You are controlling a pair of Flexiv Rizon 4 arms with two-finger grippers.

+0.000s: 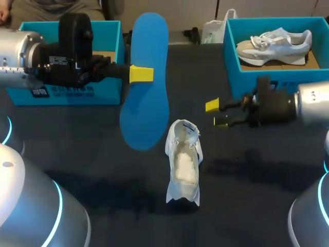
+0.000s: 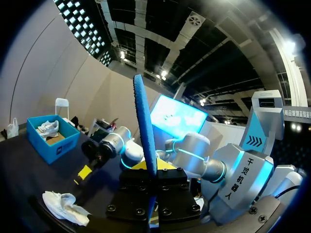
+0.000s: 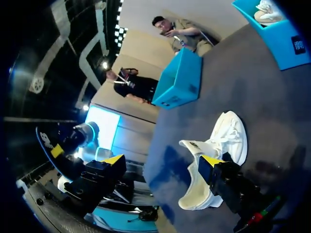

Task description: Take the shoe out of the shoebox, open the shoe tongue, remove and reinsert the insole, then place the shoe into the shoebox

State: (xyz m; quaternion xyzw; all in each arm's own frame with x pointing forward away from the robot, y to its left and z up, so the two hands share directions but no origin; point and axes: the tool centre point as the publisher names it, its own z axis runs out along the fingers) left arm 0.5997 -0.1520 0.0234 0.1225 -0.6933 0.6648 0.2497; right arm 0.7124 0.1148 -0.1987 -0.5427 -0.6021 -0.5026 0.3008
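Grips blue insole [image 1: 146, 113] at upper centre in clenched left gripper [image 1: 141, 74]; leaves right gripper [image 1: 216, 114] released at mid right, near white shoe [image 1: 183, 164] at lower centre. Risks insole pivoting in that edge pinch, or shoving the unheld shoe over on reinsertion.

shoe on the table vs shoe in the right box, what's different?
The table shoe stands on the dark tabletop, opened wide, its inside showing; the boxed shoe sits in the right box, side-on. The table shoe is plain white; the boxed shoe has grey-beige panels. Both are light sneakers.
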